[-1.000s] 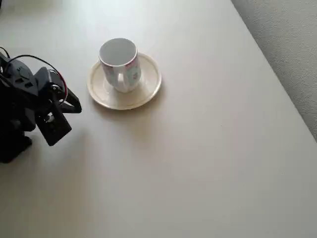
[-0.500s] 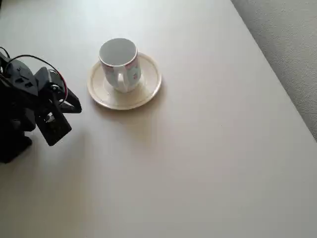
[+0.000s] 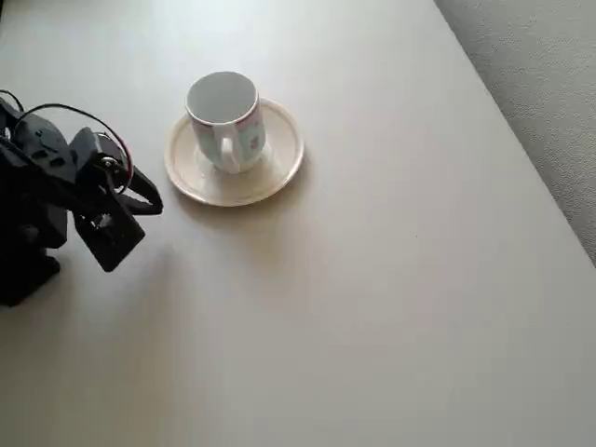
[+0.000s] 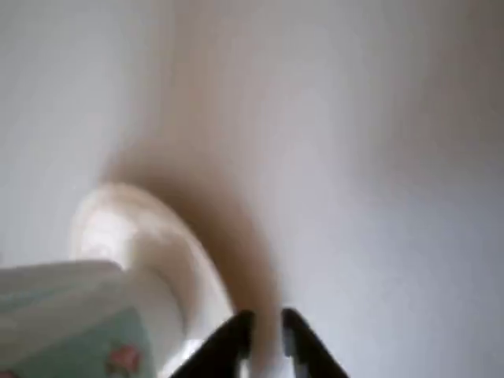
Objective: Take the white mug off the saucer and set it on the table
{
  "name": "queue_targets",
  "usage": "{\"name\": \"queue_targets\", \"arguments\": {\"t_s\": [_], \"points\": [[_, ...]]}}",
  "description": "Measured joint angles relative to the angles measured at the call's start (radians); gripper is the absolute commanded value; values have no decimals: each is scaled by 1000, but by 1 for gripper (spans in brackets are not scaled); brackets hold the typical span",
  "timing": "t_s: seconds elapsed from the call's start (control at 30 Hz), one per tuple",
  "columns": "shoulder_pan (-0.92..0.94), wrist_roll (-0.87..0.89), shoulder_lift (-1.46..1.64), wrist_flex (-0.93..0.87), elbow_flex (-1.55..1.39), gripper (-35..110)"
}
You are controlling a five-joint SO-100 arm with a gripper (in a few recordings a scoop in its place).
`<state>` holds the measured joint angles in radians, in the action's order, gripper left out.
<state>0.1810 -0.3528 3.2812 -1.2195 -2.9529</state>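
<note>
The tool (image 3: 149, 199) hangs above the bare worktop (image 3: 372, 307) holding nothing; in the wrist view its two dark fingertips (image 4: 236, 335) stand close together with only a thin gap between them, so it looks nearly closed and would need to spread before it could take anything. Just ahead of it, to its right in the overhead view, lies the saucer (image 3: 279, 163), near but not touching the tool. The white mug (image 3: 223, 116) stands upright in the saucer's well, on the far side of the near rim from the tool, its handle turned toward the lower edge of the overhead view. As I judge it, none of the task is done: the mug is not gripped, not lifted, and not set on the worktop, and the approach, grasp, lift and placement all remain.
</note>
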Motion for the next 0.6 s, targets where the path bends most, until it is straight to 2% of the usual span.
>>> {"name": "queue_targets", "arguments": {"t_s": [0.13,0.23,0.37,0.5,0.6], "points": [[-8,-32,-17,-34,95,20],[-80,-12,-112,-103,265,20],[-163,52,-374,-201,538,20],[-233,117,-798,-360,953,20],[-268,135,-1062,-399,1189,20]]}}
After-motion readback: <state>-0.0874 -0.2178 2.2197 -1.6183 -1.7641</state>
